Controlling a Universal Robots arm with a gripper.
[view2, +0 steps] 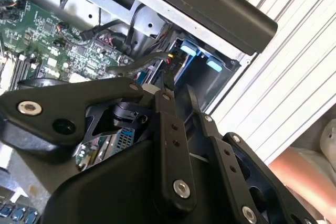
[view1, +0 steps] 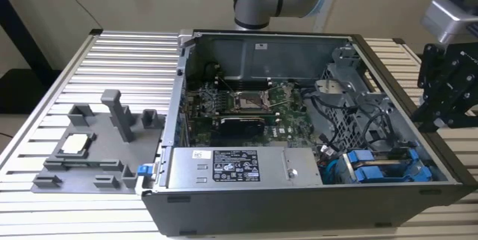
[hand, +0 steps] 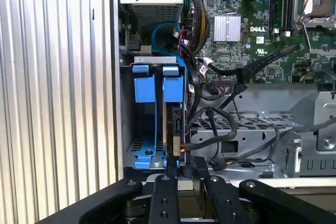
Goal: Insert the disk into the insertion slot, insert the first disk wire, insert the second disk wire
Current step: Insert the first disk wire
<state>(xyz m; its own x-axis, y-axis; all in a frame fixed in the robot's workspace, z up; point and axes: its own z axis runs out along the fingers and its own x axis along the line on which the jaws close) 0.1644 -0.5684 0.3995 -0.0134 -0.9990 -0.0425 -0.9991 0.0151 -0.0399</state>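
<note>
End effector: we are seeing the end effector (hand: 185,163) hanging outside the computer case (view1: 299,212), past the drive bay on the side away from the power supply (view1: 239,167). Its fingers (hand: 167,184) are standing a narrow gap apart, and we are seeing nothing between them.
Disk: the disk (hand: 172,90) is sitting edge-on in the insertion slot (hand: 153,59), just beside the power supply's end, its blue tab showing in the first wrist view.
Second carrier: another blue carrier (hand: 144,88) is sitting alongside the disk, just as near the power supply.
Wire plug: a plug with red and yellow leads (hand: 181,150) is lying at the disk's end farthest from the power supply. We are not able to tell whether it is seated.
Handling, disk: we are judging it stiff, fairly heavy for its size and sensitive to knocks. The blue tab or the carrier's side rails are looking like the safe hold, not the label face.
Handling, wires: we are judging them limp, with small hard plugs. The plug body, not the leads, is the place to pinch.
In the way: black cables (hand: 215,129) are looping over the perforated cage wall (hand: 252,124), near the disk and farther from the power supply.
Elsewhere: a grey fixture (view1: 89,150) is standing on the table (view1: 75,220), close beside the case, at the power supply's left end.
</note>
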